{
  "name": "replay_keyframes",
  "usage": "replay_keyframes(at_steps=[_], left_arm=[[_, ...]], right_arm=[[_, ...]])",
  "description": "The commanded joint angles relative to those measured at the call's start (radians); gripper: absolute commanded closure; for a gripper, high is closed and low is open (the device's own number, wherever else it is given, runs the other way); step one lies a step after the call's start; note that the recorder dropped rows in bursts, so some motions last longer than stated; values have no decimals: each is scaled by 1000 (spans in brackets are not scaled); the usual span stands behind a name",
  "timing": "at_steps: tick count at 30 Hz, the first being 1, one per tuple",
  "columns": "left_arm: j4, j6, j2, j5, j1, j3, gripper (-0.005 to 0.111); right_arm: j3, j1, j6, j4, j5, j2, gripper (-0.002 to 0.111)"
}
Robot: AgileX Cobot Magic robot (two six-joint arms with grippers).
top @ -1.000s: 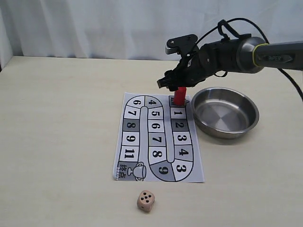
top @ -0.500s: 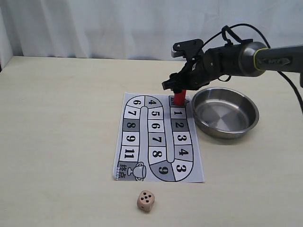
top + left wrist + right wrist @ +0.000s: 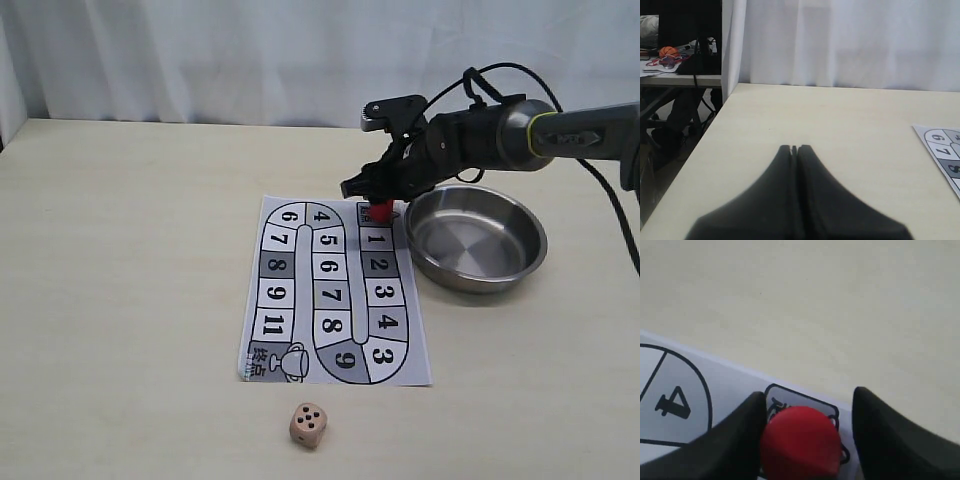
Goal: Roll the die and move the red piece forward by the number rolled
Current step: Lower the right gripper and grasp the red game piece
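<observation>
A pale wooden die (image 3: 308, 425) sits alone on the beige surface (image 3: 130, 300) at the near edge, dark pips facing up, just in front of a printed game board (image 3: 335, 295). The board is a paper sheet with a winding track of numbered squares and a small trophy drawn at its near left corner. To the board's right, almost touching its far corner, stands an empty stainless steel bowl (image 3: 475, 237).

At the far end of the board's right column, just beyond the square marked 1, the red piece (image 3: 380, 209) stands upright on the start square. The right arm's fingers (image 3: 372, 186) reach down over it from the right. Seen from the wrist, they are parted and straddle the piece (image 3: 800, 440) (one finger sits right against it, the other leaves a gap).

The left arm's fingers (image 3: 790, 156) are pressed together, holding nothing, over bare surface to the board's left. A white curtain (image 3: 200, 50) hangs behind everything.
</observation>
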Motion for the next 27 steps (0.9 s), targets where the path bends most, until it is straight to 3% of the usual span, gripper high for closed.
replay_keyframes(at_steps=[1,8,19,27], left_arm=[[-4,-3,0,-13,0,2,107],[-4,-3,0,-13,0,2,107],[-4,-3,0,-13,0,2,107],[-4,-3,0,-13,0,2,107]], right_arm=[[-5,-3,0,17,8,-3,73],[-5,-3,0,17,45,-5,105],[-5,0,-13,17,173,-83,104],[-5,79,-90,33,202,-101,104]])
